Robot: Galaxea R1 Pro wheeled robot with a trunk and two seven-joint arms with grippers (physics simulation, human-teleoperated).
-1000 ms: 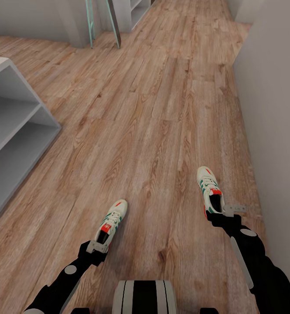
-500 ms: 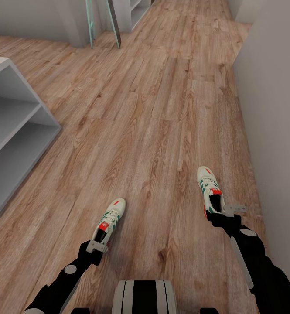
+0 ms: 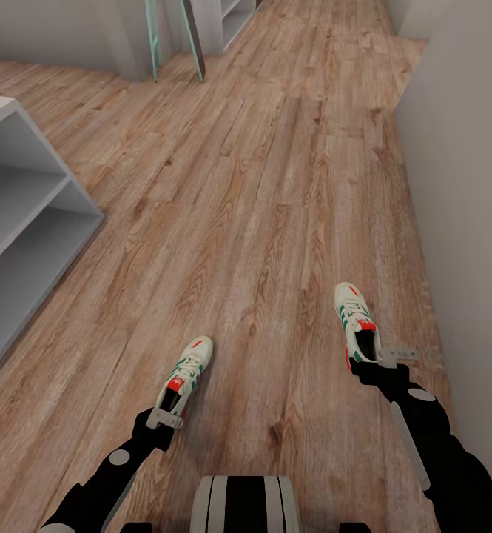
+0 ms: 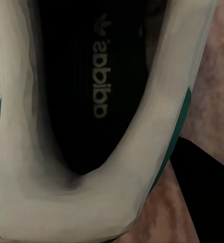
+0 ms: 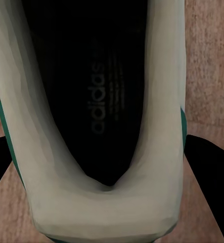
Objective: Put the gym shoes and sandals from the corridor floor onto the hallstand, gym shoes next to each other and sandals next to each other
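Two white sneakers sit well apart on the wood-plank floor [image 3: 260, 192], toes pointing away from you. The left shoe [image 3: 188, 372] lies near your left hand [image 3: 164, 420], which sits at its heel; the right shoe [image 3: 356, 324] has your right hand [image 3: 393, 355] at its heel, close to the pale wall [image 3: 467, 185].

From the left wrist, you look straight down into the left shoe's dark inside [image 4: 91, 91], the white heel collar nearest the camera and a green stripe along one side — dark finger shapes flank the heel on both sides. The right wrist shows the same: the right shoe's black insole [image 5: 96, 91] with its printed brand, white collar, dark shapes at both lower corners.

Whether either hand is pinching its heel or merely spread around it, you cannot tell from these angles.

The grey rack [image 3: 24, 222] stands at your left, its two tiers open toward the corridor.
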